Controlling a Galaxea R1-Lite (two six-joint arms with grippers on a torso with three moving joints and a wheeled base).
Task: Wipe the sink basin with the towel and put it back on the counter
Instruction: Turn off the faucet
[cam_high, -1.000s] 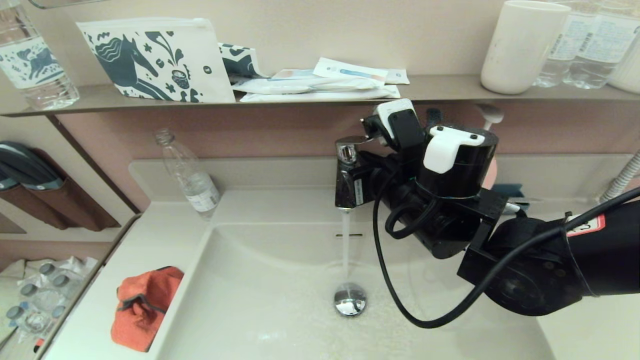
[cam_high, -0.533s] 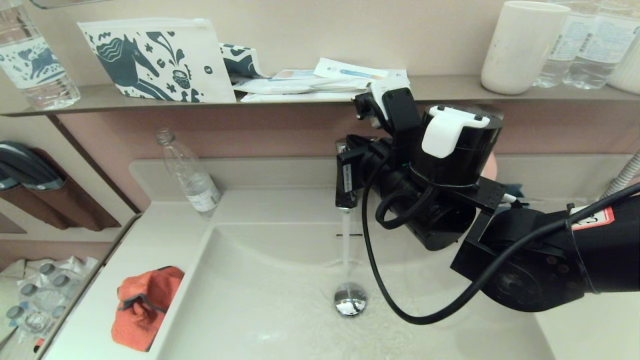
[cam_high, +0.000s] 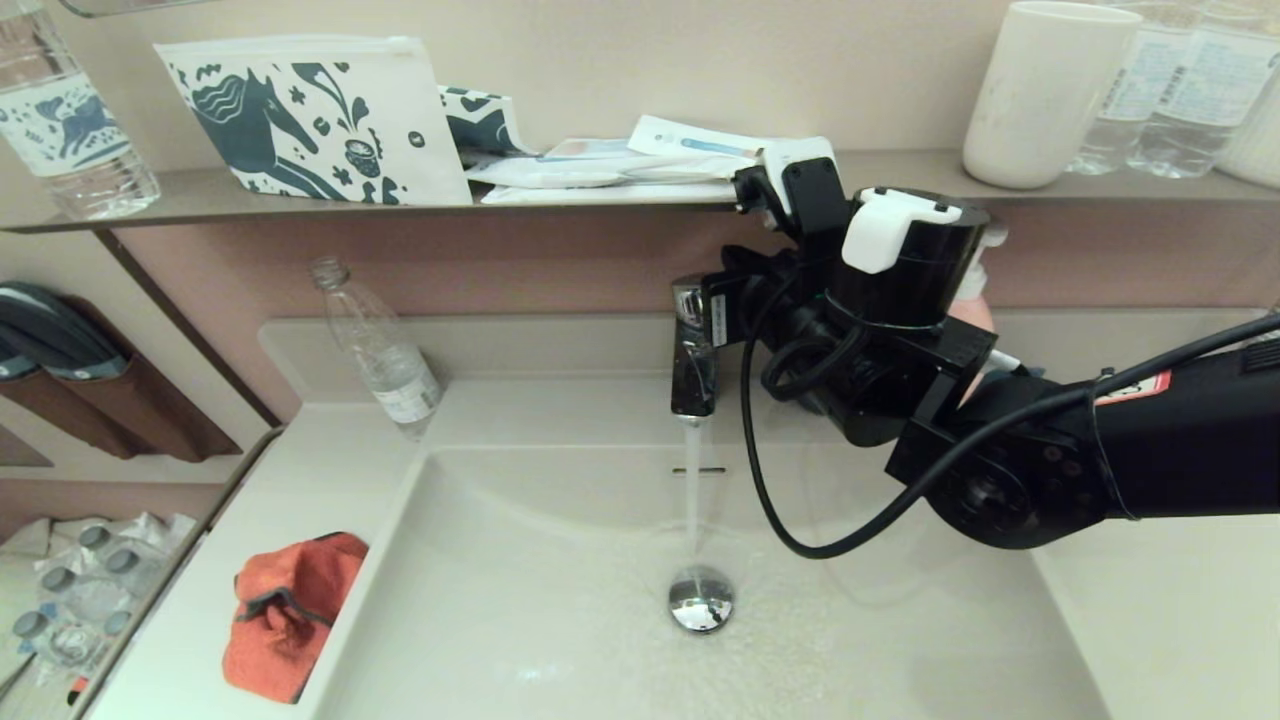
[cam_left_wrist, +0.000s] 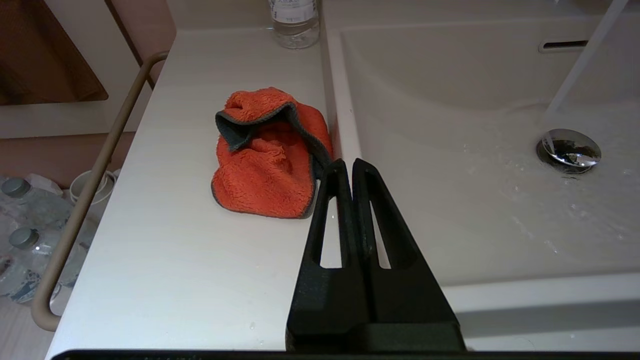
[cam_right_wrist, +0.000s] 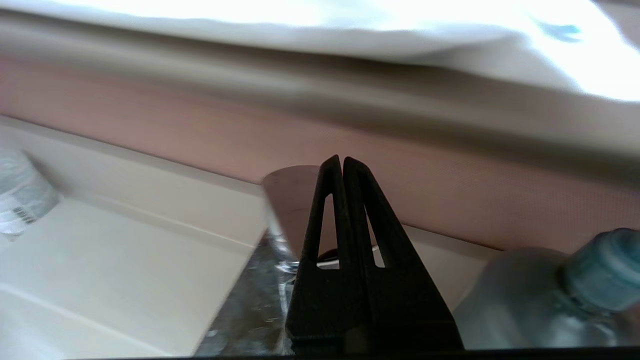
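Observation:
The orange-red towel lies crumpled on the counter left of the sink basin, right at the basin's rim. Water runs from the chrome faucet onto the drain stopper. My right gripper is shut and empty, beside the faucet's top, under the wall shelf. In the left wrist view my left gripper is shut and empty, hovering just in front of the towel over the basin's left rim. The left arm is out of the head view.
A clear plastic bottle stands on the counter's back left corner. The wall shelf carries a patterned pouch, sachets, a white cup and water bottles. A blue-capped bottle stands near the right gripper. A rail borders the counter's left side.
My right arm has lifted and drawn back toward the wall, from low against the faucet body to beside its top. Water keeps running. The towel has not moved.

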